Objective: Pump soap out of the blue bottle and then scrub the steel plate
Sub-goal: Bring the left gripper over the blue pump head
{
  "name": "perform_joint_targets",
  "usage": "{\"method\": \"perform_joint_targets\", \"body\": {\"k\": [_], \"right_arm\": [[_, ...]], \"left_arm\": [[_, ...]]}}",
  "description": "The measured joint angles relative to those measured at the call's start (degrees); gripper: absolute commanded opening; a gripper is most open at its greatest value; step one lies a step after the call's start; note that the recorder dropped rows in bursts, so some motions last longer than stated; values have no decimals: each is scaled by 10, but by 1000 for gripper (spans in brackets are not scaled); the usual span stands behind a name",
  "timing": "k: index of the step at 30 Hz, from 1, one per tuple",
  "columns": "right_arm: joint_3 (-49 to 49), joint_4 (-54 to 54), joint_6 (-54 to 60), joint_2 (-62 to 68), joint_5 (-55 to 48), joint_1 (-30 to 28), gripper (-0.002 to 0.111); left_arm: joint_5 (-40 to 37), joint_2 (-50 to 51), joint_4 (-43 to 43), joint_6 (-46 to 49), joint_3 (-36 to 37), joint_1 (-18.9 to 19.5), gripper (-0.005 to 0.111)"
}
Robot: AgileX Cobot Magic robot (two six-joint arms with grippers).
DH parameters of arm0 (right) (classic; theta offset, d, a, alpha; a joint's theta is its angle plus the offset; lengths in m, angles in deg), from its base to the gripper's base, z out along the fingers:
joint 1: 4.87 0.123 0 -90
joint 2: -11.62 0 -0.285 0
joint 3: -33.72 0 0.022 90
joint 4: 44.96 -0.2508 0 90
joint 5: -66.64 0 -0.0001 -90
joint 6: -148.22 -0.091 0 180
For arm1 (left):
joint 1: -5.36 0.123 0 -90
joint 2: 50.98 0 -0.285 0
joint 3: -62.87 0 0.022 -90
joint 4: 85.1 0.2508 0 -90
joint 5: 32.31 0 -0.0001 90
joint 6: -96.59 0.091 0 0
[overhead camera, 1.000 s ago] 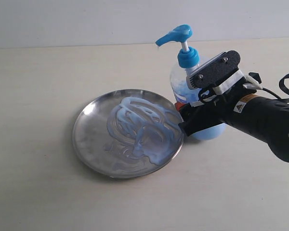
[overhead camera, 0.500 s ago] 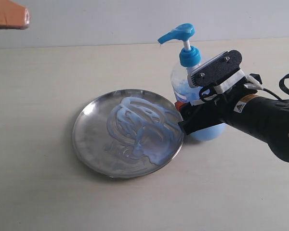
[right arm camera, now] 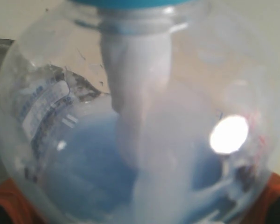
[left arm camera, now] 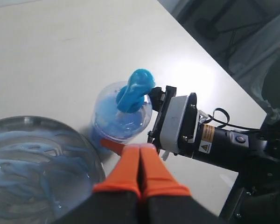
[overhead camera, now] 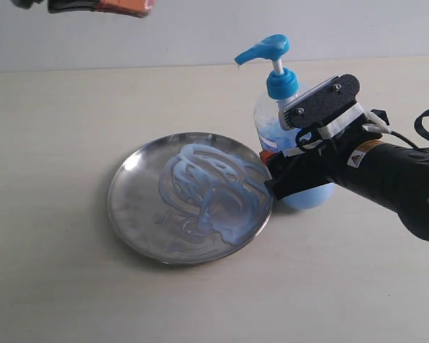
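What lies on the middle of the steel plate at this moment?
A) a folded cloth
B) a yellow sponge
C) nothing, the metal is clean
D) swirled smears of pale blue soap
D: the soap spreads in pale blue swirls over the middle of the steel plate, with bare metal only toward the rim.

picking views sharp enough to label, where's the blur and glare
Right wrist view: the clear plastic bottle with the bright blue pump fills the frame, soft and out of focus, with a white glare spot. Left wrist view: the shut orange left gripper is blurred up close. Exterior view: sharp, with bright reflections on the round steel plate.
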Motion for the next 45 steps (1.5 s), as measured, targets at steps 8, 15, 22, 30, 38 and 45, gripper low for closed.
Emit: {"method": "perform_joint_targets", "body": {"k": [8, 15, 22, 30, 38, 45], "right_arm": [[0, 0, 0, 0, 0, 0, 0], [0, 0, 0, 0, 0, 0, 0], [0, 0, 0, 0, 0, 0, 0], [0, 0, 0, 0, 0, 0, 0], [0, 0, -2, 0, 0, 0, 0], [0, 0, -2, 0, 0, 0, 0]], "left_arm": [[1, 84, 22, 1, -80, -55, 0], [1, 134, 85, -24, -147, -85, 0], [1, 175, 155, -66, -206, -116, 0], [0, 220, 198, -88, -250, -147, 0], [-6, 253, 214, -100, -274, -148, 0], [-6, 253, 214, -107, -276, -148, 0]]}}
